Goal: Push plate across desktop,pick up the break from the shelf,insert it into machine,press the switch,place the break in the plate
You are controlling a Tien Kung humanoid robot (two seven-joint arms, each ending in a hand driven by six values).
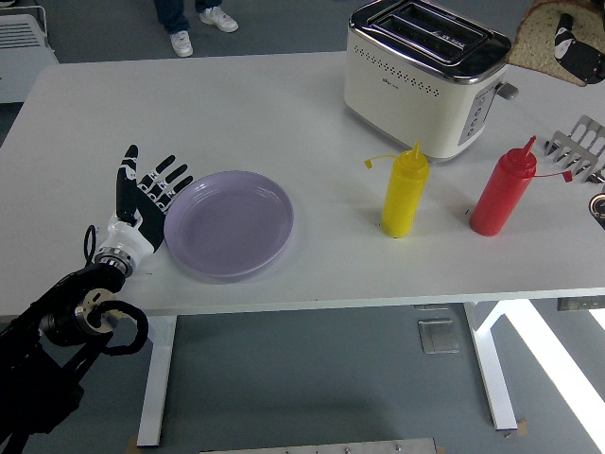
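A lavender plate (230, 223) lies on the white table (236, 104) at the left. My left hand (144, 200) stands flat and open against the plate's left rim, fingers pointing up the table. At the top right my right hand (579, 49) is shut on a slice of bread (536, 42), held in the air just right of the cream toaster (425, 76) and above the level of its slots. The metal toast rack (584, 148) stands empty at the right edge.
A yellow squeeze bottle (404, 192) and a red squeeze bottle (504, 191) stand in front of the toaster. A person's feet in white shoes (198, 28) show beyond the table's far edge.
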